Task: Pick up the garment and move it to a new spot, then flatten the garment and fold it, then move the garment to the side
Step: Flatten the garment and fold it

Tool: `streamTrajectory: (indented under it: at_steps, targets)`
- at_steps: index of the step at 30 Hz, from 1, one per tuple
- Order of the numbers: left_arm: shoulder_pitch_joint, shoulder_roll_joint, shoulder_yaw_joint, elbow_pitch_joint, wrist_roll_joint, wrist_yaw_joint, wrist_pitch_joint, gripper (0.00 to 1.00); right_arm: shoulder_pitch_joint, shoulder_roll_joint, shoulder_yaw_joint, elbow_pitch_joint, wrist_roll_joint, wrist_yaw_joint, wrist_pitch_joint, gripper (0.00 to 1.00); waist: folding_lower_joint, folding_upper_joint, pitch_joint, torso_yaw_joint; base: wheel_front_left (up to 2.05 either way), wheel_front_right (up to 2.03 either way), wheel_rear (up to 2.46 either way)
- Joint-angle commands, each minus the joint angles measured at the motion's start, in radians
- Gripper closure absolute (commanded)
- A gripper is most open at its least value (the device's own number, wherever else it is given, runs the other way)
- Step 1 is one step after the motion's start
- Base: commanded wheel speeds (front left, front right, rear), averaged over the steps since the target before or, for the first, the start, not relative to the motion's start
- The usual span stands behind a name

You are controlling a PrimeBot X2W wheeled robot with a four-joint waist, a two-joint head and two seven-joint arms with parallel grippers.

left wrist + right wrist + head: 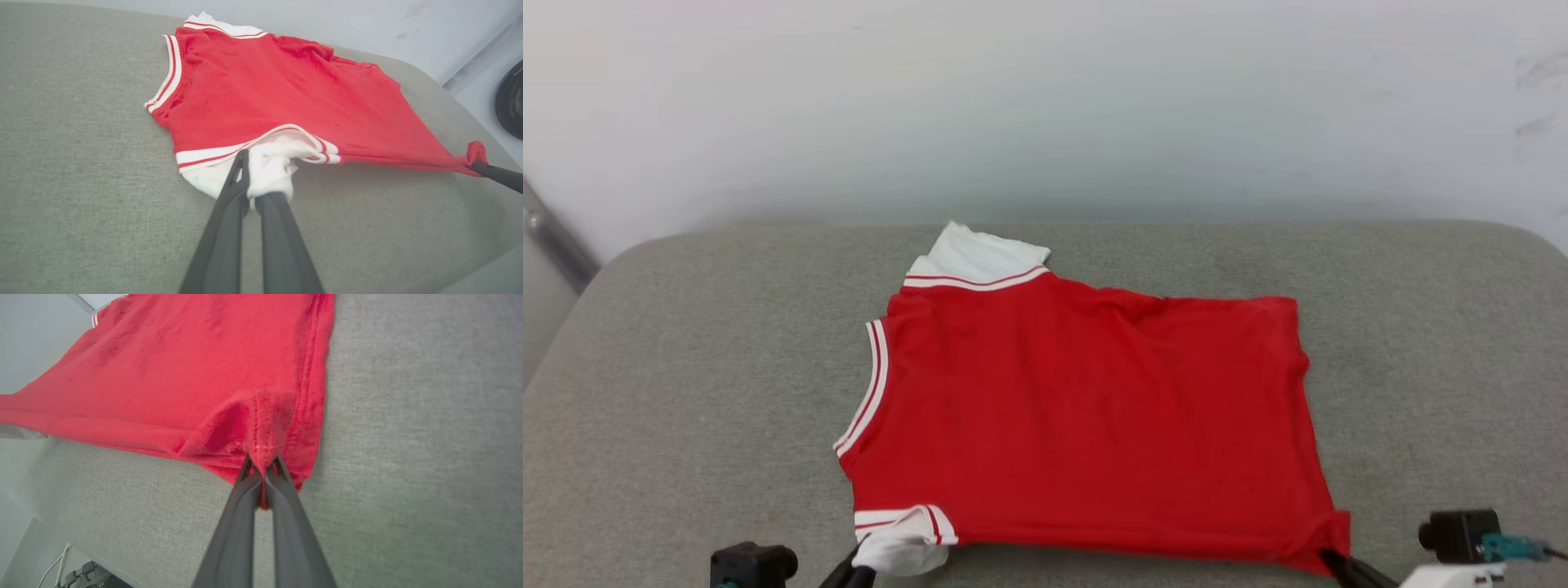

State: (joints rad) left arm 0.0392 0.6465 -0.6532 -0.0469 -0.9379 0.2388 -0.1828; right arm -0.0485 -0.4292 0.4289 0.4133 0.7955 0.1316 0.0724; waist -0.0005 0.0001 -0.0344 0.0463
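The left gripper [253,179] pinches the white sleeve [271,169]; the right gripper [262,464] is clamped on the red hem corner [265,424]. From both, the garment [1086,408] spreads toward the frame's top across the grey cushion [670,408], its long axis running left to right between them.

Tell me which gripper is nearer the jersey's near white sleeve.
Left. The left gripper is shut on that white sleeve itself; the right gripper pinches the jersey's red hem corner, at the other end of the near edge.
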Motion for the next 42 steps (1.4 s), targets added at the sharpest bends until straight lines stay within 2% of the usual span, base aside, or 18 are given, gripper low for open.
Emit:
streamTrajectory:
  at_steps: [1,6,9,14,20,23,24,34,35,36,37,38,39,42]
  targets:
    - [0.029,0.026,0.003,-0.046,-0.003,0.032,0.015,1.0,0.059,0.009,-0.055,-0.035,-0.023,-0.002,0.022,1.0,0.0005,-0.0001,-0.009,0.01,0.0,0.0,0.0]
    - [0.086,0.071,0.012,-0.189,-0.01,0.109,0.062,1.0,0.2,0.066,-0.22,-0.198,-0.131,-0.002,0.142,1.0,0.0005,-0.0001,-0.004,0.009,0.0,0.0,0.0]
    - [0.065,0.082,0.019,-0.217,-0.013,0.116,0.077,1.0,0.233,0.113,-0.292,-0.285,-0.2,-0.002,0.223,1.0,0.0005,-0.0001,0.009,0.01,0.0,0.0,0.0]
    - [-0.041,0.076,0.012,-0.163,-0.012,0.057,0.127,1.0,0.172,0.169,-0.35,-0.373,-0.291,-0.002,0.361,1.0,0.0005,-0.0001,0.059,0.004,0.0,0.0,0.0]
    - [-0.216,0.063,0.014,-0.026,-0.018,-0.057,0.18,1.0,0.021,0.182,-0.34,-0.393,-0.341,-0.001,0.45,1.0,0.0005,-0.0001,0.183,-0.013,0.0,0.0,0.0]
    - [-0.296,0.053,0.014,0.051,-0.017,-0.115,0.195,1.0,-0.061,0.173,-0.322,-0.367,-0.356,-0.001,0.467,1.0,0.0005,-0.0001,0.236,-0.02,0.0,0.0,0.0]
    - [-0.296,0.053,0.014,0.051,-0.017,-0.115,0.195,1.0,-0.061,0.173,-0.322,-0.367,-0.356,-0.001,0.467,1.0,0.0005,-0.0001,0.236,-0.02,0.0,0.0,0.0]
    - [-0.435,-0.007,-0.012,0.281,-0.045,-0.24,0.24,1.0,-0.224,0.176,-0.237,-0.188,-0.349,-0.001,0.438,1.0,0.0005,-0.0001,0.32,-0.038,0.0,0.0,0.0]
    - [-0.439,-0.017,-0.013,0.301,-0.051,-0.25,0.239,1.0,-0.229,0.178,-0.232,-0.167,-0.348,-0.002,0.428,0.92,0.0005,-0.0001,0.322,-0.038,0.0,0.0,0.0]
    - [-0.444,-0.026,-0.013,0.315,-0.059,-0.26,0.24,1.0,-0.232,0.181,-0.233,-0.147,-0.346,-0.002,0.417,0.56,0.0005,-0.0001,0.321,-0.037,0.0,0.0,0.0]
    - [-0.448,-0.033,-0.008,0.33,-0.065,-0.265,0.232,0.95,-0.235,0.183,-0.232,-0.132,-0.346,-0.002,0.405,0.0,0.0005,-0.0001,0.32,-0.036,0.0,0.0,0.0]
    - [-0.451,-0.041,-0.003,0.342,-0.068,-0.266,0.223,0.52,-0.236,0.183,-0.228,-0.125,-0.344,-0.002,0.383,0.0,0.0005,-0.0001,0.316,-0.034,0.0,0.0,0.0]
    - [-0.448,-0.05,0.0,0.355,-0.078,-0.268,0.217,0.0,-0.236,0.187,-0.229,-0.12,-0.339,-0.002,0.361,0.0,0.0005,-0.0001,0.31,-0.032,0.0,0.0,0.0]
    - [-0.425,-0.062,0.023,0.377,-0.091,-0.258,0.172,0.0,-0.211,0.19,-0.236,-0.134,-0.327,-0.002,0.278,0.0,0.0005,-0.0001,0.279,-0.025,0.0,0.0,0.0]
